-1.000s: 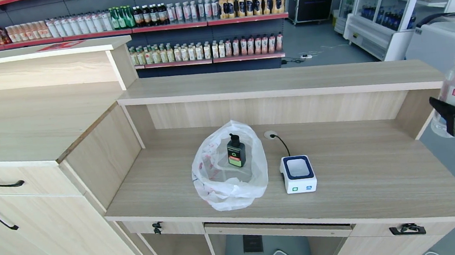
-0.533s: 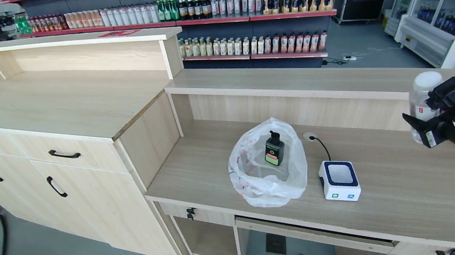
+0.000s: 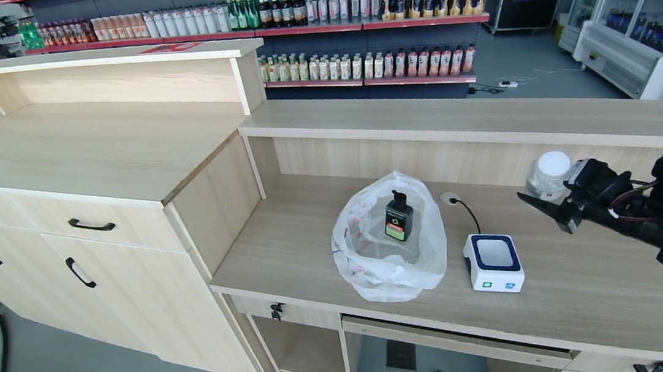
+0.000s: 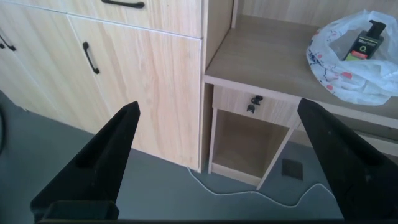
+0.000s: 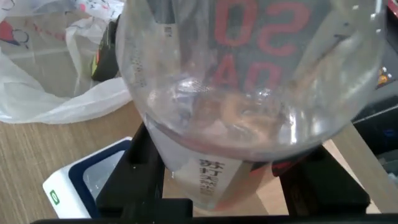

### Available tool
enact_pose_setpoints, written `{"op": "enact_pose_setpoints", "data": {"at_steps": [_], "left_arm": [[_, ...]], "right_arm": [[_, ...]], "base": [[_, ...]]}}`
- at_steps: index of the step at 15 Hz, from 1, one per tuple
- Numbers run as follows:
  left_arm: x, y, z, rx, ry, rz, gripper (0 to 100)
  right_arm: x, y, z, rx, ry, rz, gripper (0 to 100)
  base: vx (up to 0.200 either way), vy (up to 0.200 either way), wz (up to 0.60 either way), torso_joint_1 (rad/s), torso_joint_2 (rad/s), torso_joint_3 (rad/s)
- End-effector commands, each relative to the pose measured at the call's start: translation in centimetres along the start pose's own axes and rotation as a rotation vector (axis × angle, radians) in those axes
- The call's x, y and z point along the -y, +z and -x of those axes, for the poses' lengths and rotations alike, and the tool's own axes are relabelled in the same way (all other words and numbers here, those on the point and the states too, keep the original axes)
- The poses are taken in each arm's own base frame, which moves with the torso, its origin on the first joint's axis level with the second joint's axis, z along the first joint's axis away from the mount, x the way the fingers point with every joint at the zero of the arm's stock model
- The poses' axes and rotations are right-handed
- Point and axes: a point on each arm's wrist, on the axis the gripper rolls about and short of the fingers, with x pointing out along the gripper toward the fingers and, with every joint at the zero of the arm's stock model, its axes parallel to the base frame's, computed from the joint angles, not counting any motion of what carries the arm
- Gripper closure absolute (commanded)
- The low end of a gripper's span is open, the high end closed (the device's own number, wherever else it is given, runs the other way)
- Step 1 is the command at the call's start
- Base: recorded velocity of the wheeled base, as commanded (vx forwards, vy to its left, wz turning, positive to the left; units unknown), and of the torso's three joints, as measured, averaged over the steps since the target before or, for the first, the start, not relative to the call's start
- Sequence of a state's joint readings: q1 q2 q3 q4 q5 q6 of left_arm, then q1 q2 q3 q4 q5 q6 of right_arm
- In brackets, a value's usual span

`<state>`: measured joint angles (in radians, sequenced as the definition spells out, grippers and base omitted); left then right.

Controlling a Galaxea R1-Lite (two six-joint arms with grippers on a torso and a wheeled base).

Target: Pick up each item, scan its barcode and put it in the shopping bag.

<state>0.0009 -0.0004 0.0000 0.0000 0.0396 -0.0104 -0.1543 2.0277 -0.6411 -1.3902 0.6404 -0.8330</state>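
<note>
Holding a clear bottle (image 3: 546, 174) by its body, our right gripper (image 3: 555, 205) hangs over the counter (image 3: 594, 281), off to the right of the scanner (image 3: 493, 261). From the head view we judge the bottle is carried raised so that its label can be turned toward the scanner's window next. The shopping bag (image 3: 371, 268) sits just beside the scanner on its left, mouth gaping. A black pump bottle (image 3: 400, 223) stands upright inside it, so one item looks done. The scanner's cable (image 3: 470, 216) runs back to a hole in the counter. We would keep the bottle from snagging it, and the scanner itself stands between bottle and bag.

At the left wrist, our left gripper (image 4: 217, 106) is spread wide with nothing in it. It is raised higher than the counter top, well apart from the bag (image 4: 339, 68) and the pump bottle (image 4: 364, 43) on the counter below.

At the right wrist, the bottle (image 5: 249, 93) sits clamped between the right gripper (image 5: 230, 193) fingers. The scanner (image 5: 93, 180) is below it and the bag (image 5: 56, 93) beyond.
</note>
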Motion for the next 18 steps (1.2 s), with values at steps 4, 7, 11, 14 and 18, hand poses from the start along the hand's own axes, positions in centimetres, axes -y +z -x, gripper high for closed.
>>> {"op": "enact_pose_setpoints", "data": {"at_steps": [4,7,11,14,18], "left_arm": [[0.0,0.0,0.0,0.0,0.001,0.0,0],[0.0,0.0,0.0,0.0,0.001,0.0,0],[0.0,0.0,0.0,0.0,0.001,0.0,0],[0.0,0.0,0.0,0.0,0.001,0.0,0],[0.0,0.0,0.0,0.0,0.001,0.0,0]], "right_arm": [[-2.2,-3.0,-1.2,0.087,0.158,0.016,100],[-2.5,-4.4,-2.3,0.14,0.187,0.078,100],[-2.9,-5.7,-3.1,0.15,0.192,0.141,100],[-3.7,-6.8,-3.2,0.165,0.218,0.182,100],[-3.5,-7.5,-4.0,0.175,0.209,0.201,100]], "base": [[0.0,0.0,0.0,0.0,0.0,0.0],[0.0,0.0,0.0,0.0,0.0,0.0],[0.0,0.0,0.0,0.0,0.0,0.0],[0.0,0.0,0.0,0.0,0.0,0.0],[0.0,0.0,0.0,0.0,0.0,0.0]]}}
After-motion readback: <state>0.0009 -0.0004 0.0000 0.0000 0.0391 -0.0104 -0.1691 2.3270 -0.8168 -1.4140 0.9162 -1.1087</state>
